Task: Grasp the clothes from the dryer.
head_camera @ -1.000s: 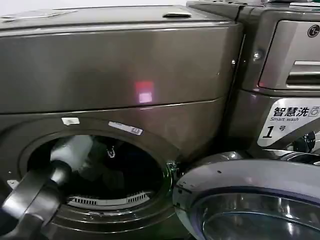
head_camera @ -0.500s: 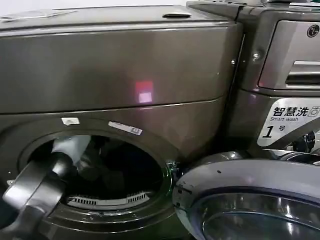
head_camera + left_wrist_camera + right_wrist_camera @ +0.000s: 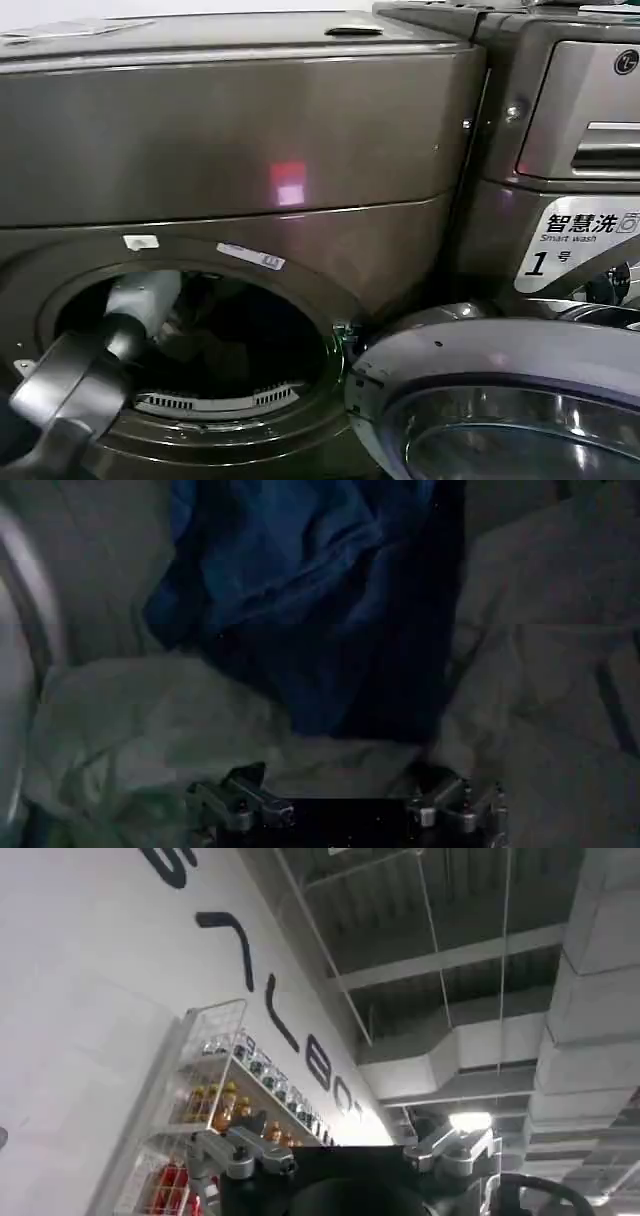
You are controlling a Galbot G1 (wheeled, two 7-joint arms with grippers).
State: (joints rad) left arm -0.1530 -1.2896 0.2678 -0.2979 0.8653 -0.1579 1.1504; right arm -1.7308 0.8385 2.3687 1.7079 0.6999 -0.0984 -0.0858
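Note:
The bronze-grey dryer point(image 3: 230, 140) stands with its round porthole point(image 3: 300, 290) open. My left arm point(image 3: 75, 385) reaches through the porthole into the dark drum. Inside lie the clothes: a blue garment point(image 3: 300, 590) draped over pale crumpled cloth point(image 3: 130, 720), with more pale cloth point(image 3: 540, 650) on the other side. My left gripper point(image 3: 340, 778) is open just short of the pile, where the blue garment's lower edge meets the pale cloth, and holds nothing. My right gripper point(image 3: 352, 1146) is open and empty, pointing up at a wall and ceiling away from the dryer.
The dryer's silver-rimmed glass door point(image 3: 500, 360) hangs open at lower right, close beside the porthole. An LG-branded machine point(image 3: 560, 130) with a white "1" sticker point(image 3: 575, 245) stands to the right. A wall shelf of bottles point(image 3: 215, 1088) appears in the right wrist view.
My left arm shifted slightly up inside the porthole, then came back close to where it was. Nothing was taken hold of.

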